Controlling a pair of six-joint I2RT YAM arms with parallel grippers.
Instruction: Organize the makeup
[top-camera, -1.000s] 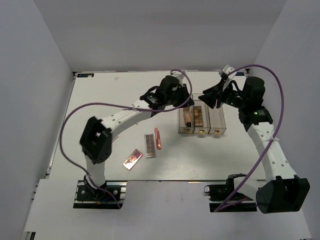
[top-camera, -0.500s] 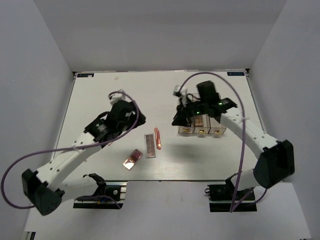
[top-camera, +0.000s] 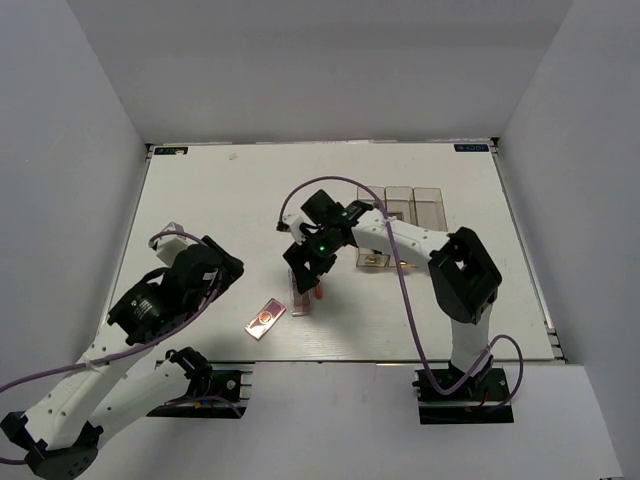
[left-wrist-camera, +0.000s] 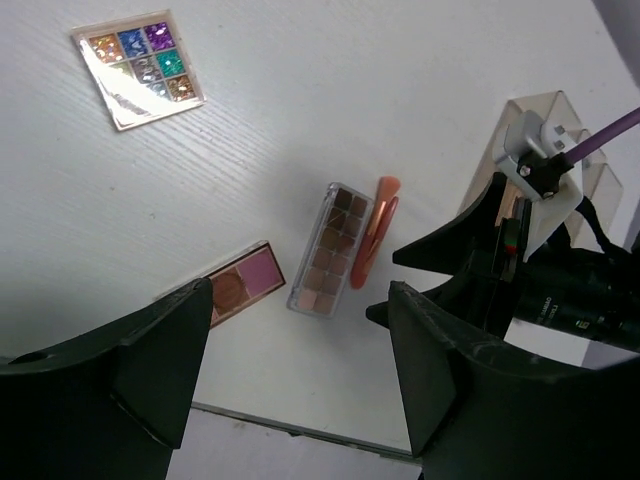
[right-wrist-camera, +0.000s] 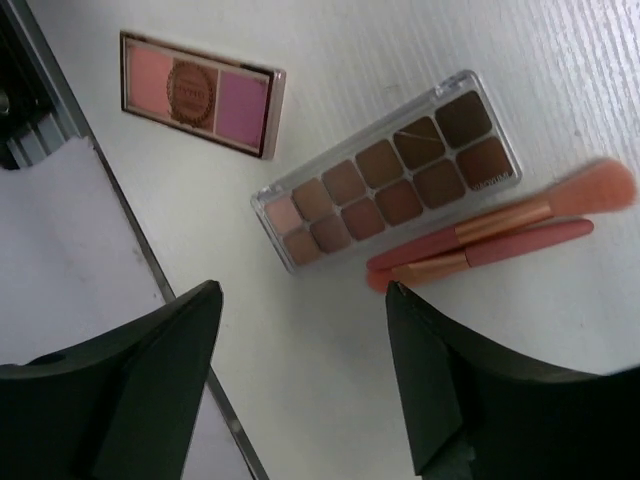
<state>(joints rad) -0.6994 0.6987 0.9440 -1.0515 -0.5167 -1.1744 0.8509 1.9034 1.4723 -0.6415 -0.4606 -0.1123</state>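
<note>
The makeup lies mid-table. A brown eyeshadow palette (right-wrist-camera: 390, 185) (left-wrist-camera: 330, 250) lies beside a peach-tipped brush and a thin pink stick (right-wrist-camera: 500, 235) (left-wrist-camera: 375, 235). A pink blush palette (right-wrist-camera: 200, 95) (top-camera: 265, 318) sits nearer the front edge. A colourful square palette (left-wrist-camera: 138, 68) shows only in the left wrist view. My right gripper (right-wrist-camera: 300, 305) (top-camera: 303, 268) hovers open just above the brown palette and stick, holding nothing. Pulled back at the near left, my left gripper (left-wrist-camera: 300, 288) (top-camera: 225, 268) is open and empty.
The clear three-compartment box (top-camera: 400, 215) (left-wrist-camera: 545, 125) stands right of centre, behind the right arm, with small tan items in it. The table's front edge (right-wrist-camera: 120, 210) runs close to the blush palette. White walls enclose the table.
The left arm has withdrawn from the box to the near left and its jaws have opened. The right arm has swung from the box leftward over the brown palette, and its jaws have widened.
</note>
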